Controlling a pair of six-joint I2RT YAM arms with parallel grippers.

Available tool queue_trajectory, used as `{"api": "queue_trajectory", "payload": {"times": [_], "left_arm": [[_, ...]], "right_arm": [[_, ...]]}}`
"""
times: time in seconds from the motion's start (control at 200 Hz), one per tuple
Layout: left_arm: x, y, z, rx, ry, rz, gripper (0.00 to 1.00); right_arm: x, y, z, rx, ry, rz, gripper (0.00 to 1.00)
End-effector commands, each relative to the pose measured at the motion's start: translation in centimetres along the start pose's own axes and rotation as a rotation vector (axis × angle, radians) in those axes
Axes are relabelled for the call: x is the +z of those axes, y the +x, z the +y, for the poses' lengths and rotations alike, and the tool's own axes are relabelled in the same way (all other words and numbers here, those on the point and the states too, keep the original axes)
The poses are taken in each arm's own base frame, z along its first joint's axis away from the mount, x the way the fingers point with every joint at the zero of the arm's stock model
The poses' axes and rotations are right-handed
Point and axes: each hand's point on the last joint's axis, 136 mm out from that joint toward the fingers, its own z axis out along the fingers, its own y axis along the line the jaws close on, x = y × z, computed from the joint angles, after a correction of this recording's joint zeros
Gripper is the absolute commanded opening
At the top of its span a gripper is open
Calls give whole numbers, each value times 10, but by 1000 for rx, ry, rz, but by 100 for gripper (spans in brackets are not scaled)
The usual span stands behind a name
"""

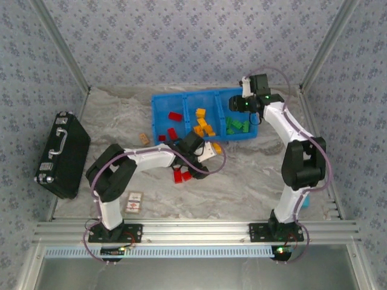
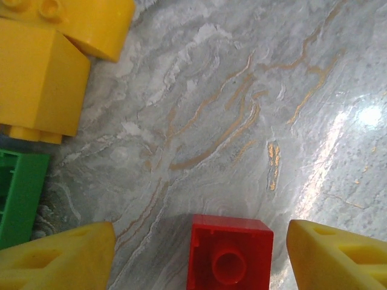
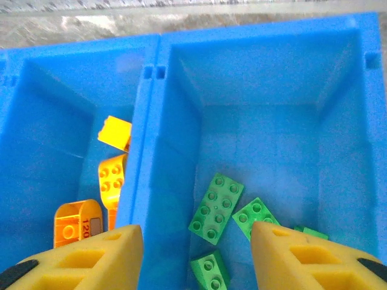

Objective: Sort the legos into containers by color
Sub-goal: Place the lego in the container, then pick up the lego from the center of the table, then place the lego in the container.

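The table [image 2: 242, 121] is looking like polished marble, smooth, and is reflecting light. The legos [image 2: 230, 254] are showing glossy hard plastic. The bin [image 3: 151, 121] is showing smooth plastic with a softer sheen. The fingers [image 3: 302, 260] are looking matt and slightly grainy. The case [image 1: 69, 166] is appearing matt, its handle [image 1: 57, 144] shining like metal. The rail [image 1: 199, 229] is showing pale metal.
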Motion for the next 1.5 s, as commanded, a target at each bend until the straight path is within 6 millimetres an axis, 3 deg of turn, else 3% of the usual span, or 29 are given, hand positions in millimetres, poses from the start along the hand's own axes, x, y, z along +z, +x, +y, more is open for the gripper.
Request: {"api": "queue_trajectory", "payload": {"times": [0.0,0.23,0.535,0.635,0.785,0.885,1.06,1.2,1.325,1.495], "left_arm": [[2,6,-4,11,37,42,74],[8,16,-4,-4,20,80,69],[11,16,-2,-65,4,100,46],[6,10,-2,-73,9,85,41],[-12,-3,1,-85,2,48,39],[-34,-18,7,-130,31,-34,38],[-95,-48,46,-213,-20,-214,37],[-138,-71,82,-252,-56,-325,37],[-152,-78,117,-296,-124,-344,36],[-143,-76,168,-411,-234,-296,34]], "right_arm": [[-21,-10,1,-24,-9,-38,52],[-23,-9,-6,-12,-7,-40,52],[-38,-5,-6,-5,-13,-38,53],[-42,18,2,6,-44,12,63],[-56,63,7,22,-45,33,66],[-68,101,28,-20,-118,60,69],[-91,157,79,-162,-214,102,71],[-97,187,111,-171,-308,83,77],[-90,207,139,-226,-344,106,78],[-68,228,174,-321,-353,164,77]]}}
